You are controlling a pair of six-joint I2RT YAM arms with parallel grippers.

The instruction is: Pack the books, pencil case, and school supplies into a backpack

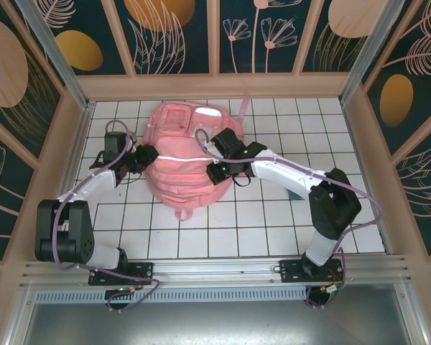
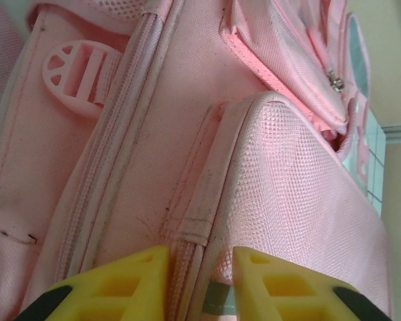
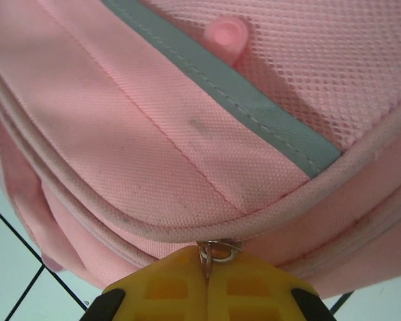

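Note:
The pink backpack (image 1: 183,162) lies flat in the middle of the white tiled table. My left gripper (image 1: 152,157) is at its left side. In the left wrist view its yellow fingers (image 2: 137,281) are closing, still apart, with a zip track of the backpack (image 2: 187,134) between them (image 2: 200,257). My right gripper (image 1: 219,171) is at the bag's right edge. In the right wrist view it (image 3: 207,257) is shut on the metal zip pull (image 3: 217,251) under the piped seam of the backpack (image 3: 187,134). The books, pencil case and school supplies are out of view.
The table (image 1: 273,215) has wooden side walls and an aluminium rail along the near edge (image 1: 215,269). A pink strap (image 1: 243,115) trails from the bag toward the back wall. White tiles show in front of the bag.

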